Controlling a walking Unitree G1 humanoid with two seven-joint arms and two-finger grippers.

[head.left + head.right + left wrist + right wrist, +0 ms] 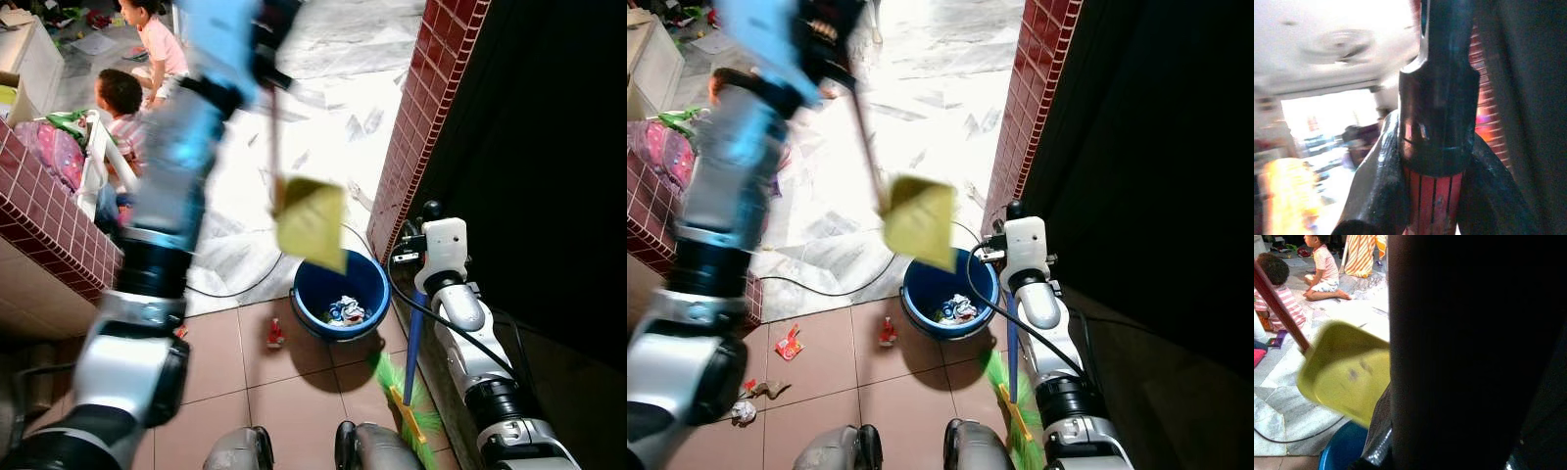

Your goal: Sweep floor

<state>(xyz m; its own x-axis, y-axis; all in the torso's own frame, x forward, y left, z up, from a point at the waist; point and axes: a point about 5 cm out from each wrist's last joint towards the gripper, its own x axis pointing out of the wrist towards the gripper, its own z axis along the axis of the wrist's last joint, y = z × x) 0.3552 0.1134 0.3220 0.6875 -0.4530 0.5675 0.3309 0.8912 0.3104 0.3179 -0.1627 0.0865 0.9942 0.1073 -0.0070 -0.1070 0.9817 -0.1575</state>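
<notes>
Yellow dustpan [312, 223] hangs tilted above blue bucket [340, 292]; your left gripper [1435, 196] grasps its red handle [1432, 205]; right gripper's grip on broom [412, 392]: cannot tell.

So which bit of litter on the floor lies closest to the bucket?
The red scrap, just left of the blue bucket; the other red wrapper and crumpled bits lie farther left.
</notes>
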